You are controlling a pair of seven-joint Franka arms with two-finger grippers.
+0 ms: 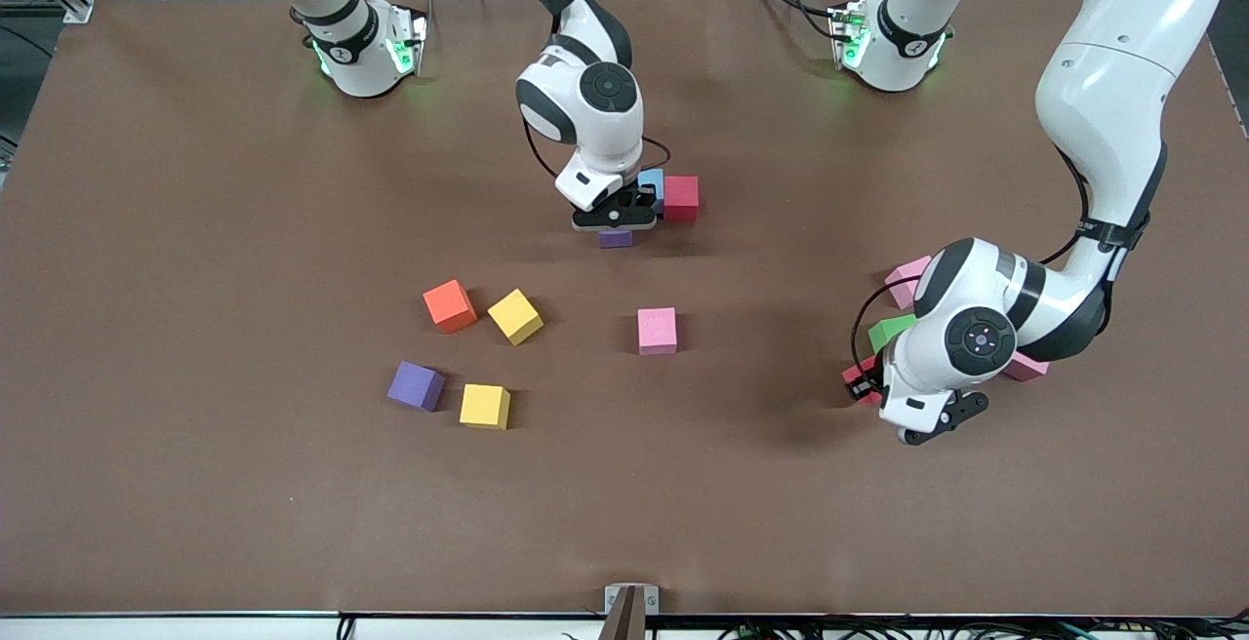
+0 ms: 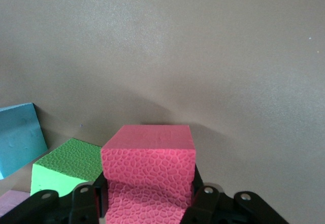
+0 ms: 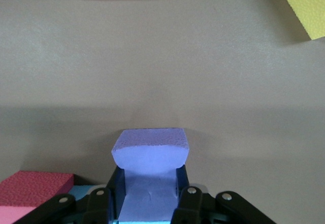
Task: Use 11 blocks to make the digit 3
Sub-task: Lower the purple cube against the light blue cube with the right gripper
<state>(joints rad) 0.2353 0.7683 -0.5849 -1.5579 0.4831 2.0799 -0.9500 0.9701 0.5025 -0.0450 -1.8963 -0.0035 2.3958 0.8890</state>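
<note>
Two cubes are in hand at once. The right gripper (image 1: pixel 616 220) is clamped on a purple cube (image 3: pixel 150 149), low over the table just beside a light blue cube (image 1: pixel 652 185) and a red cube (image 1: pixel 681 197). The foam visibly bulges between its fingers (image 3: pixel 114 196), so these blocks look soft and light; gripping flat opposite faces near the middle should hold without slipping. The left gripper (image 2: pixel 147 198) is clamped on another red cube (image 2: pixel 148 168), with a green cube (image 2: pixel 66 168) touching or just beside it. Loose orange (image 1: pixel 449 305), yellow (image 1: pixel 514 316), pink (image 1: pixel 657 330) and purple (image 1: pixel 416 385) cubes lie well apart from both grippers.
</note>
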